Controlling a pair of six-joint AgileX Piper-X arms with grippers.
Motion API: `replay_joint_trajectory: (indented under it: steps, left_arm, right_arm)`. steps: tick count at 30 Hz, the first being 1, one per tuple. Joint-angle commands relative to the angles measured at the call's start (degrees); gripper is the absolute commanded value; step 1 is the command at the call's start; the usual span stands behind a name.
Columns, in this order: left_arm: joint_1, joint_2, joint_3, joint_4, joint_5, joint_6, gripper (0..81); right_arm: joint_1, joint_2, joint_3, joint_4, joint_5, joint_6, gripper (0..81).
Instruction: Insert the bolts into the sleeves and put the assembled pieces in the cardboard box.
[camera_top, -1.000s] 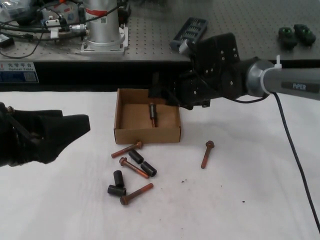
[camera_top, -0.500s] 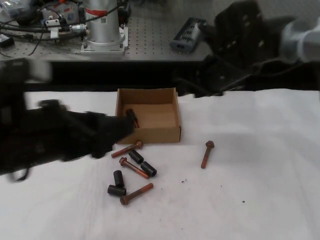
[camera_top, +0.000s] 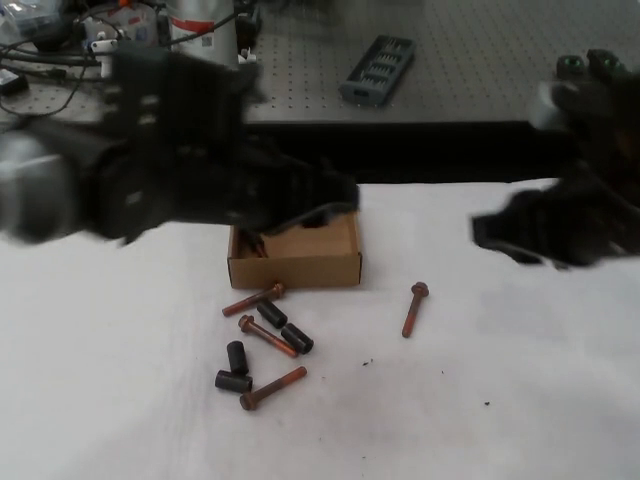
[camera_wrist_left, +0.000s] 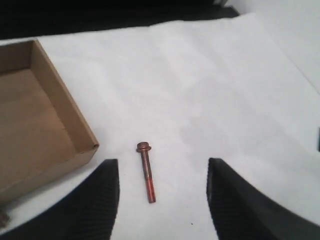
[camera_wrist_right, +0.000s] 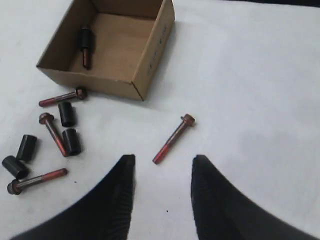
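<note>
box (camera_wrist_right: 154, 56): plain brown, inside and out
bolts (camera_wrist_right: 173, 138): coppery red-brown
sleeves (camera_wrist_right: 66, 113): black
counter (camera_wrist_right: 250, 100): white
left hand (camera_wrist_left: 162, 165): black
right hand (camera_wrist_right: 163, 160): black
rear plate (camera_top: 480, 60): grey, with a regular grid of small dark holes

My black left arm (camera_top: 170, 180) is a blur across the back of the open brown cardboard box (camera_top: 295, 268), hiding part of its floor. My black right arm (camera_top: 570, 215), well right of the box, is blurred too.
</note>
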Motion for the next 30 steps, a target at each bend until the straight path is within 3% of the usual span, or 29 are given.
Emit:
replay_joint_trajectory:
  steps: [1, 13, 23, 30]
  left_arm:
    - [-3.15, 7.48, -8.72, 7.21, -0.83, 2.25, 38.9]
    - [-10.92, 18.47, -18.58, 16.11, -6.97, 6.77, 38.9]
    - [-11.27, 25.23, -25.99, 22.42, -13.8, 9.17, 38.9]
    - [-11.4, 29.24, -31.11, 22.42, -14.57, 9.78, 38.9]
  right_arm:
    - [-0.31, -6.26, 4.02, -1.56, 0.64, 0.21, 25.0]
    - [-0.31, -13.77, 11.81, 4.74, 0.64, 1.78, 26.7]
    - [-0.31, -13.98, 14.62, 3.0, 0.64, 2.62, 27.6]
    - [-0.31, -15.92, 14.62, 2.16, 0.64, 2.01, 27.6]
